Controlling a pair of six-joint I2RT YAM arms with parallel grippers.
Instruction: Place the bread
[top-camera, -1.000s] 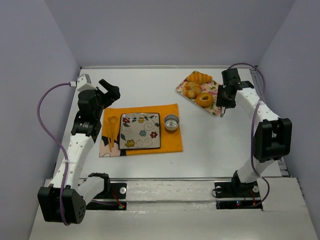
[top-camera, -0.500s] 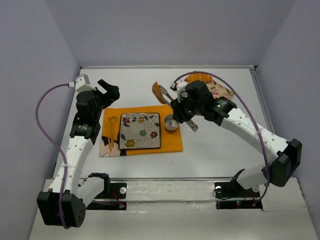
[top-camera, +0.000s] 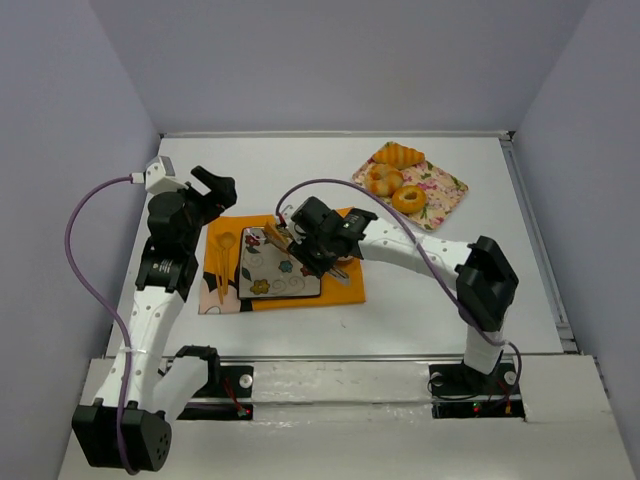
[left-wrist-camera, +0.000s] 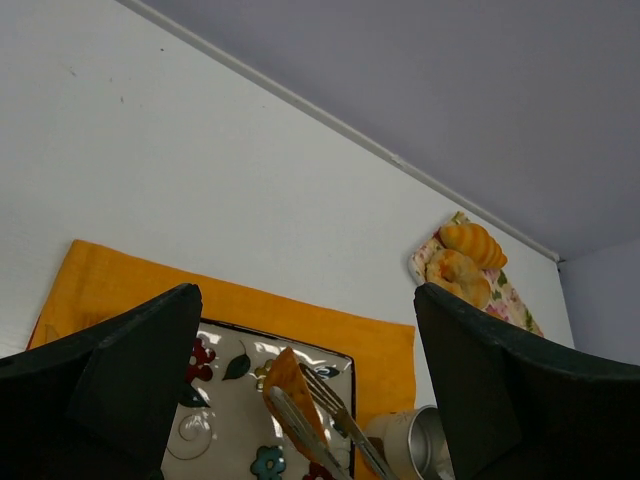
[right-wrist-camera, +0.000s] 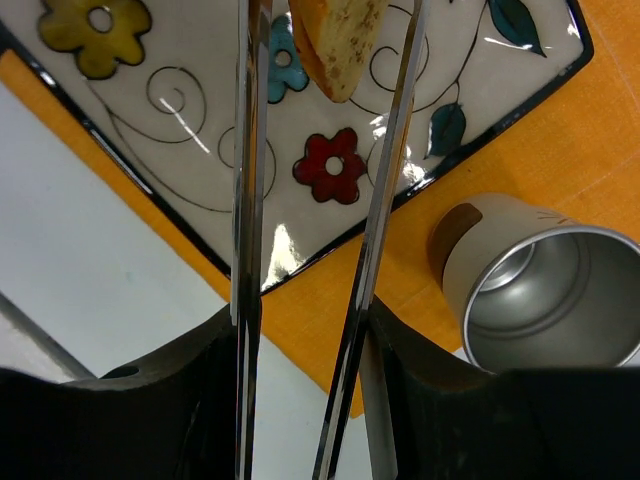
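My right gripper (top-camera: 318, 243) is shut on a pair of metal tongs (right-wrist-camera: 245, 200). The tongs pinch the bread (right-wrist-camera: 335, 35), a small brown-crusted piece with a pale face, at their tips. The bread (top-camera: 270, 236) hangs just over the far left part of the square floral plate (top-camera: 265, 278). It also shows in the left wrist view (left-wrist-camera: 290, 385), above the plate (left-wrist-camera: 215, 420). My right gripper (right-wrist-camera: 305, 340) sits over the plate's edge. My left gripper (top-camera: 215, 188) is open and empty, held above the mat's far left corner, and its two fingers frame the left wrist view (left-wrist-camera: 310, 440).
The plate lies on an orange mat (top-camera: 345, 285) with yellow cutlery (top-camera: 222, 260) at its left. A metal cup (right-wrist-camera: 540, 300) stands on the mat right of the plate. A floral tray (top-camera: 445, 190) at the back right holds a croissant (top-camera: 398, 154), a doughnut (top-camera: 408, 199) and another pastry.
My right arm has swung left from the pastry tray to above the plate, carrying the bread in the tongs. My left arm has barely moved.
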